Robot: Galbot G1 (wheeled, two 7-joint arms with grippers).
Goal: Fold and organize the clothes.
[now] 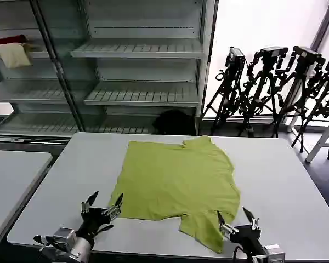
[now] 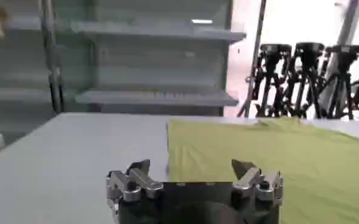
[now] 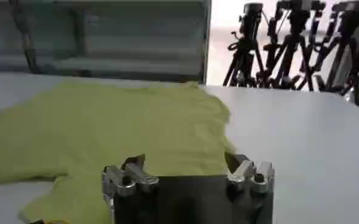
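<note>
While empty, both hands open, T-shirt flat

No text, label or number can be read anywhere

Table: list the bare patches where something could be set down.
The table is bare right of the yellow-green T-shirt, bare on the shirt's left up to the edge, and in a strip behind it. Crowded: the near edge, where left tool and right tool stand open by the shirt's hem.
</note>
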